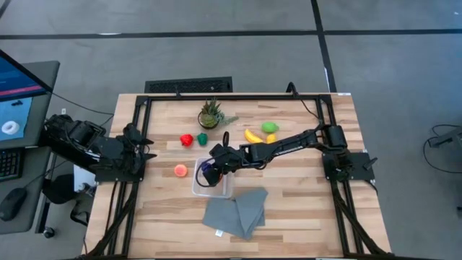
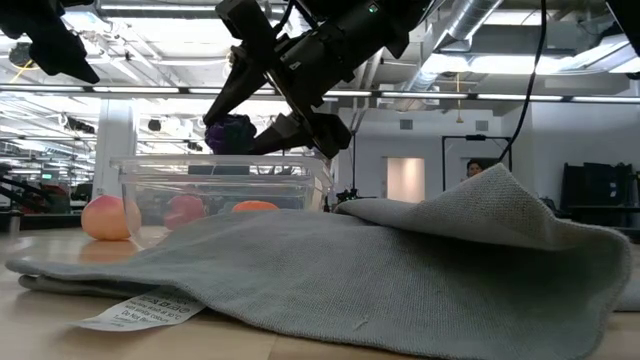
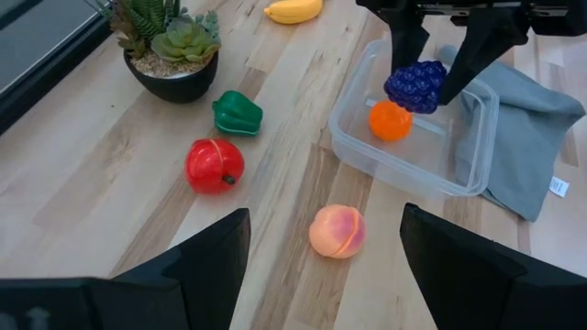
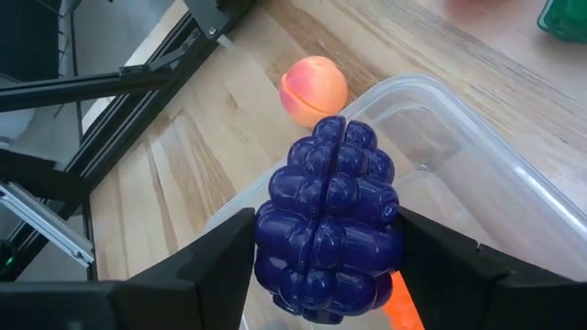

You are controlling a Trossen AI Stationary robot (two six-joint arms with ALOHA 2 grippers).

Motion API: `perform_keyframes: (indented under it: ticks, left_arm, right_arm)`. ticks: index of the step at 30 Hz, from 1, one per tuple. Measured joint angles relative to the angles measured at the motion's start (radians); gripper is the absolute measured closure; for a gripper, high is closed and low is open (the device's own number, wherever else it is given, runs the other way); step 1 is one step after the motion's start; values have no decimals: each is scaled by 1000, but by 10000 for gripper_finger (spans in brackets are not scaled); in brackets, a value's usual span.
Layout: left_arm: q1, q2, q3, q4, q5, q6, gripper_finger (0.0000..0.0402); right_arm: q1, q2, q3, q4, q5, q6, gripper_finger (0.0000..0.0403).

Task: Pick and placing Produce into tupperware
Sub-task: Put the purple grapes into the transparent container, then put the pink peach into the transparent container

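My right gripper [image 1: 208,171] reaches from the right and is shut on a purple grape bunch [image 4: 328,229] just above the clear tupperware [image 1: 216,189]. An orange fruit [image 3: 390,121] lies inside the tupperware. On the table lie a peach-pink fruit [image 1: 180,170] left of the tupperware, a red fruit [image 1: 186,139], a dark green pepper [image 1: 203,138], a yellow banana [image 1: 253,136] and a lime-green fruit [image 1: 269,127]. My left gripper [image 3: 321,266] waits open and empty at the table's left edge. My right gripper pinches the grape bunch between its two fingers [image 4: 215,270], one on each of its opposite sides [image 4: 268,240]. The fingers slant down from above and from the table's right. The bunch is lifted clear, over the tupperware's open top [image 2: 230,132].
A potted spiky plant [image 1: 211,114] stands at the back, near the red fruit and the pepper. A folded grey cloth [image 1: 237,211] lies against the tupperware's near right side. The black frame rails run along the table's left and right edges.
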Motion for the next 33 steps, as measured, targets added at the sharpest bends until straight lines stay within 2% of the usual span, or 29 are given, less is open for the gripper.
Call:
perform_keyframes:
  ticks: [8,26,33]
  left_arm:
    - [0,0,0,0,0,0,132]
    - [0,0,0,0,-2,-9,132]
    - [0,0,0,0,-2,-9,132]
  right_arm:
    - [0,0,0,0,0,8,89]
    - [35,-11,0,-60,-3,-44,92]
    - [74,-11,0,-71,83,-71,92]
